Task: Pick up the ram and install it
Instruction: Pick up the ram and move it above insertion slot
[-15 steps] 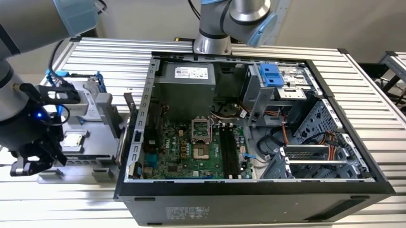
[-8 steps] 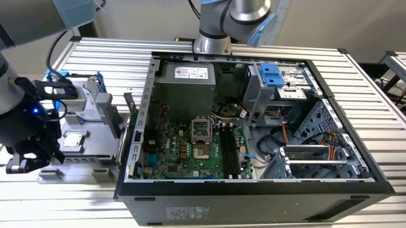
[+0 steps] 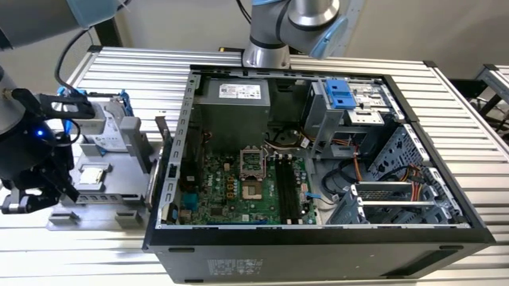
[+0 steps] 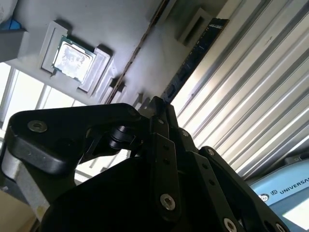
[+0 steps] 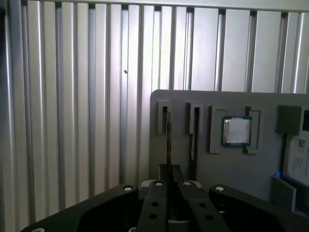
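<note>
Your gripper (image 5: 169, 176) is pinched onto the ram (image 5: 167, 137), which is held above the gray tray (image 5: 231, 174). The chip (image 5: 236, 131) sits in a recess nearby.

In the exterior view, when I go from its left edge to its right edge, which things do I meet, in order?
gripper → small square silver chip → green motherboard → black memory slots → metal drive cage
</note>
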Robot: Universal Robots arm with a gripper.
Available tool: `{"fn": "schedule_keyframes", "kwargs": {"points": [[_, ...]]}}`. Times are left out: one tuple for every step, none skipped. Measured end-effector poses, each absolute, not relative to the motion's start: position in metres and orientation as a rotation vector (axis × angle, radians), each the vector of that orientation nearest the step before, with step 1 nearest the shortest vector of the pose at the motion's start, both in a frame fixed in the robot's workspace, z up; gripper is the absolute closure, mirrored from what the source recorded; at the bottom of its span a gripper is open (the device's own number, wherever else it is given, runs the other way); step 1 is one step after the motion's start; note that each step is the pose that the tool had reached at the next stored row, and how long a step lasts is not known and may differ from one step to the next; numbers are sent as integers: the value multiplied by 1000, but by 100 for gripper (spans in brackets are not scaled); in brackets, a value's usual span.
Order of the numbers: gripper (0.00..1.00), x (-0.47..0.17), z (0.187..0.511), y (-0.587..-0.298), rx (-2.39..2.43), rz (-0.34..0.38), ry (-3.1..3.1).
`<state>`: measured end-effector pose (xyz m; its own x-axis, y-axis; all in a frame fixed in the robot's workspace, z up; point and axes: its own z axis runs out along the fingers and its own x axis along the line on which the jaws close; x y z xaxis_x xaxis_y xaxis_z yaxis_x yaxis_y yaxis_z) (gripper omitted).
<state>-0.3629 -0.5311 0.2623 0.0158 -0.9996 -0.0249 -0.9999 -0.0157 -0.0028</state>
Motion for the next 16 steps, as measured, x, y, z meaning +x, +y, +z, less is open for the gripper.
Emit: {"fn": "schedule_keyframes", "kwargs": {"points": [[100, -363, 263, -531, -2225, 25, 2190], [100, -363, 265, -531, -2225, 25, 2190], [100, -363, 266, -531, -2225, 25, 2190], [100, -363, 267, -531, -2225, 25, 2190], [100, -363, 268, -531, -2225, 25, 2190], [100, -363, 269, -531, -2225, 25, 2190], [100, -363, 271, -531, -2225, 25, 2190], [100, -363, 272, -531, -2225, 25, 2190], [100, -363, 273, -531, -2225, 25, 2190], [100, -363, 274, -531, -2225, 25, 2190], [100, -363, 275, -531, -2225, 25, 2190], [100, -363, 276, -531, -2225, 25, 2190], [100, -363, 278, -531, -2225, 25, 2190], [100, -363, 279, -531, -2225, 25, 2190], [100, -363, 280, -531, -2225, 25, 2190], [100, -363, 281, -531, -2225, 25, 2190]]}}
